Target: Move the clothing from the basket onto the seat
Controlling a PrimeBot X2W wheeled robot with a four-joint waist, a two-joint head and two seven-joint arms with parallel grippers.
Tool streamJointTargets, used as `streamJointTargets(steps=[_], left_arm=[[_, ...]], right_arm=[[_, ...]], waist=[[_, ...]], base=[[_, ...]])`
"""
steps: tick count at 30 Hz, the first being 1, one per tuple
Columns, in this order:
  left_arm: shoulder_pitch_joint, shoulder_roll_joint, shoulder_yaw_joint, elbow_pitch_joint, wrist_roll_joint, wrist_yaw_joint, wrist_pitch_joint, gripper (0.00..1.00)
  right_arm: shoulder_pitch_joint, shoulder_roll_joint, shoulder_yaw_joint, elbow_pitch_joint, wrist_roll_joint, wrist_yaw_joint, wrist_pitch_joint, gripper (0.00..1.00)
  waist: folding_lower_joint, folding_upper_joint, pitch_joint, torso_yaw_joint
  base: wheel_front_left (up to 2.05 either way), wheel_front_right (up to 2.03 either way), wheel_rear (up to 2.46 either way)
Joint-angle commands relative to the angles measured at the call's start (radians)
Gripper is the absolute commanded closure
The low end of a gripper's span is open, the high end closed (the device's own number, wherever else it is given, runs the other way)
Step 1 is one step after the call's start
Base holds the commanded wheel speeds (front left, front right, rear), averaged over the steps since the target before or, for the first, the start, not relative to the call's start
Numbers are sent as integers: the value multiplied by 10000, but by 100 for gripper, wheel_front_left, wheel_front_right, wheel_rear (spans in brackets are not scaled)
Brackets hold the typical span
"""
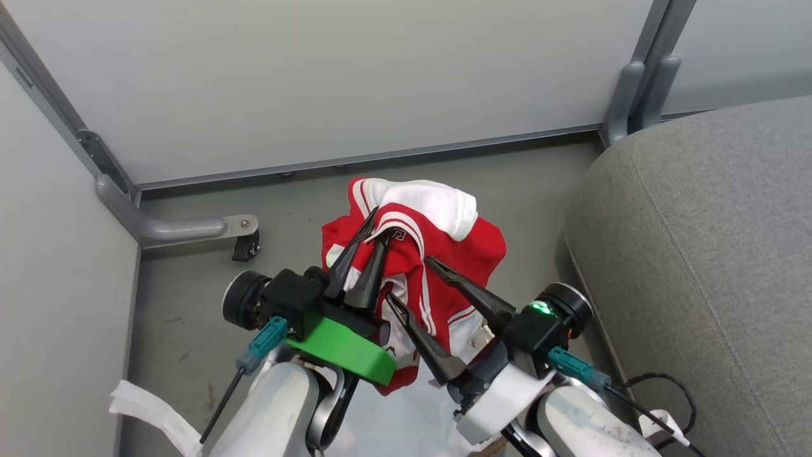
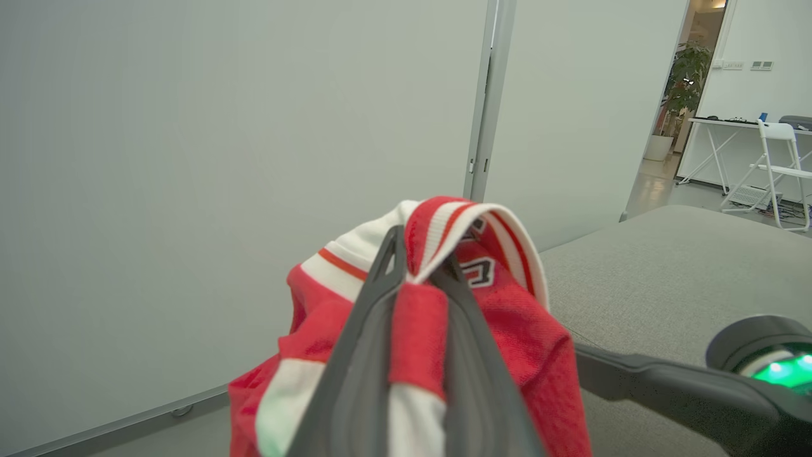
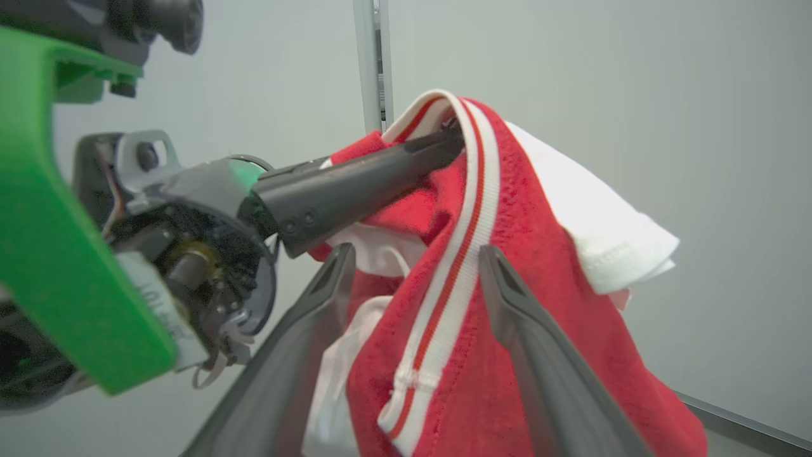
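Note:
The red and white jersey clothing (image 1: 444, 247) hangs bunched above the floor, a white sleeve folded over its top. My left gripper (image 1: 375, 227) is shut on its striped trim; in the left wrist view the gripper (image 2: 422, 254) pinches a red fold of the clothing (image 2: 533, 336). My right gripper (image 1: 409, 279) stands open just below it, and its fingers (image 3: 507, 298) flank the hanging clothing (image 3: 507, 209) without pressing it. The grey seat (image 1: 710, 254) lies to the right. The arms hide most of the basket; a sliver of its brown rim (image 1: 487, 448) peeks out at the bottom.
Pale partition walls close off the far side and the left, with a grey metal foot and caster (image 1: 244, 244) on the floor. A white strip of cloth (image 1: 149, 409) lies at the lower left. Beyond the seat (image 2: 672, 279) stand a white chair (image 2: 783, 168) and a table.

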Motion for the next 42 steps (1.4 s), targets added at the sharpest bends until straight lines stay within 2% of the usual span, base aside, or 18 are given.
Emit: streamJointTargets(steps=[1,7,20,27,42], left_arm=[[-175,-11,-38,-44,-133,-25,-37,100],[-273,-25,-277,-71,-195,-25,-37,100],[-438,-47,-890,-108,-429,-26,-37,100],[-547,-49,-1195,-270,-638,-26,-37,100],[-639,-51,-1627,-399,-920,-26,-37,100]], right_arm=[[-150,-48,-86,106,-124,-2,-47,0],[-625,-41,-166,949,-499,-2,-47,0],[-958,-41,427,2444,-533,-2,-47,0],[-1059,-41,733,2957,-459,-2,-47,0],[-1308,-42,578,3423,-592,-2,-47,0]], waist=[[1,-1,40,40],[1,-1,121,181],[1,-1,191,466],[1,-1,267,659],[1,-1,393,985]], base=[[0,0,0],[0,0,0],[0,0,0],[0,0,0],[0,0,0]])
